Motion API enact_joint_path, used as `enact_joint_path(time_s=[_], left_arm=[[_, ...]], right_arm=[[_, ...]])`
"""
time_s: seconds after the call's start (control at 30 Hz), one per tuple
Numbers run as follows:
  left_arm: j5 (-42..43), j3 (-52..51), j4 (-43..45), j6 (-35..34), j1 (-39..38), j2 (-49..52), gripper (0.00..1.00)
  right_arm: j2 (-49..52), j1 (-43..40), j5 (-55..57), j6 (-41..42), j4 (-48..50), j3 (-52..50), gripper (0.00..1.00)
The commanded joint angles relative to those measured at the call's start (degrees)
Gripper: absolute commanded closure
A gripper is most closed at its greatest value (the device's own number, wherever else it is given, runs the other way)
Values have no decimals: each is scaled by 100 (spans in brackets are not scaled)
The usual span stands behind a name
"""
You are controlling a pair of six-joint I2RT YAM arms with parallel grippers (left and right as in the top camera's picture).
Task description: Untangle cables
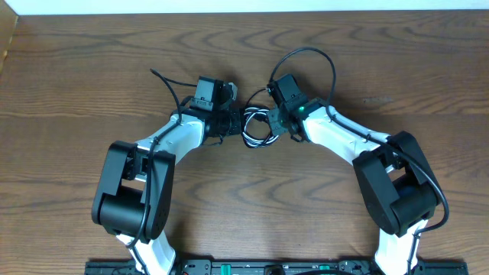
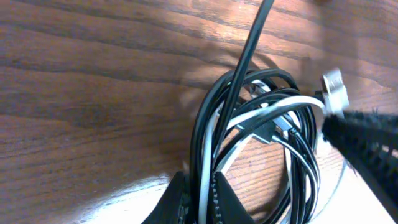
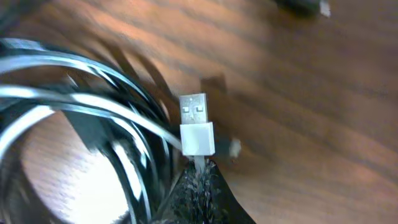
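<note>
While both arms meet at the middle of the desk (image 1: 76,76), we see the bundle (image 1: 256,128) of cables sitting right between them, touching each gripper.

From the left gripper (image 2: 200,186), the bundle (image 2: 261,143) spreads out directly ahead as a flat coil on the wood. Its near rim runs between the fingers, which are pressed together on a white strand and the black ones beside it. The black cord (image 2: 200,124) forms the outer rings, and the white cord (image 2: 280,107) weaves through them toward the far side.

At that far side the right gripper (image 3: 196,177) is clamped on the white cord just behind its plug (image 3: 198,123). The plug stands straight out past the fingertips, its long axis in line with the fingers and its metal end pointing away from them. The rest of the coil lies off to one side of this gripper, blurred in its wrist view.

We judge that the next move turns on this line-up. The right gripper (image 1: 273,121) has the free white end, while the left gripper (image 1: 228,121) anchors the opposite rim. Drawing the plug away from the left gripper should feed the white cord out of the black loops. The risk we see is the rings cinching tight instead of slipping.
</note>
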Motion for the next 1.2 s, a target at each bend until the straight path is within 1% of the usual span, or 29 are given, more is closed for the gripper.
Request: enact_joint_path(time_s=[0.0, 0.13, 0.27, 0.37, 0.4, 0.47, 0.53, 0.57, 0.67, 0.77, 0.87, 0.97, 1.07, 1.17], left_arm=[[-199, 24, -13, -9, -17, 96, 92], [-199, 24, -13, -9, -17, 96, 92], [-199, 24, -11, -9, -17, 96, 92], [-197, 24, -13, -9, -17, 96, 92], [-195, 24, -13, -9, -17, 96, 92], [-131, 24, -15, -9, -17, 96, 92], [-39, 24, -35, -7, -17, 96, 85], [26, 24, -39, -7, -22, 96, 78], [42, 24, -81, -2, -50, 96, 68], [42, 24, -133, 59, -96, 96, 63], [39, 24, -166, 59, -153, 96, 55], [39, 24, -186, 114, -219, 96, 51], [20, 24, -186, 404, -275, 96, 51], [-201, 24, -192, 422, -319, 96, 51]], right_arm=[[-210, 9, 140, 476, -271, 20, 99], [-205, 9, 343, 804, -852, 15, 99], [-203, 9, 483, 815, -1272, 15, 99], [-203, 13, 481, 809, -1292, 15, 96], [-203, 13, 483, 785, -1233, 15, 99], [-203, 0, 481, 763, -1047, 15, 99], [-203, -15, 481, 621, -710, 15, 99], [-203, -20, 481, 511, -448, 15, 99], [-203, -20, 481, 339, 101, 15, 99], [-203, -20, 481, 337, 560, 15, 99], [-203, -20, 481, 339, 776, 15, 99], [-203, -22, 481, 337, 802, 15, 99], [-203, -31, 481, 337, 737, 15, 99], [-203, -31, 483, 339, 522, 15, 99]])
